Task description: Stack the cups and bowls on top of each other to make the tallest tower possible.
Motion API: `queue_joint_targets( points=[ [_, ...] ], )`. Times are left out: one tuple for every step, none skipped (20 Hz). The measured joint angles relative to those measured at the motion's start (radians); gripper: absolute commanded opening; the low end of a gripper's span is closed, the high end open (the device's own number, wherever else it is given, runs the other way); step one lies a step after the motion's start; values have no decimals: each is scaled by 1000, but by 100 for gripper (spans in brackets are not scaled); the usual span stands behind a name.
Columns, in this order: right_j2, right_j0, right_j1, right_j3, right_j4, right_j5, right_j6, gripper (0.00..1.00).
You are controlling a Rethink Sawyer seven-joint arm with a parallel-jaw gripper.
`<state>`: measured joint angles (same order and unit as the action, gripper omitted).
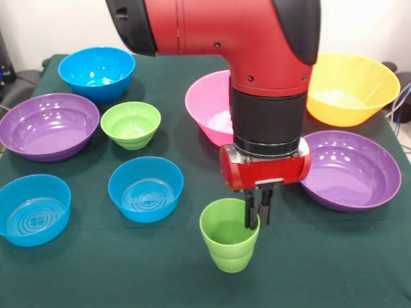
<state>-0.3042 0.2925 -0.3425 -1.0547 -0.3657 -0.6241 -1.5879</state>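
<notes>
The lime green cup (228, 240) with stepped ridges stands upright near the table's front, right of centre. My gripper (257, 218) comes down at a slight tilt over its right rim. One finger is inside the cup and one outside, and they are shut on the rim. The bowls all sit apart and upright: a pink bowl (207, 106) partly behind my arm, a yellow-orange bowl (353, 86), two purple bowls (48, 125) (353, 170), three blue bowls (96, 72) (146, 189) (32, 208) and a small lime green bowl (131, 124). The orange cup is out of view. No tower shows.
The dark green table cloth (128, 269) covers the table. The right purple bowl lies close to the right of my gripper, and the middle blue bowl is a short way to the cup's left. My red arm hides part of the table's back.
</notes>
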Motion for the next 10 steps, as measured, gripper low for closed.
queue_joint_targets(
  points=[
    [3,-8,5,8,-9,0,0,0],
    [5,-12,7,11,-13,0,0,0],
    [6,-14,8,12,-15,0,0,0],
    [10,-19,11,14,-20,0,0,0],
    [15,-24,15,16,-25,0,0,0],
    [21,-30,18,17,-30,0,0,0],
    [30,-36,23,17,-34,0,0,0],
    [39,-42,28,17,-39,0,0,0],
    [56,-54,38,17,-48,0,0,0],
    [63,-58,42,17,-52,0,0,0]
  ],
)
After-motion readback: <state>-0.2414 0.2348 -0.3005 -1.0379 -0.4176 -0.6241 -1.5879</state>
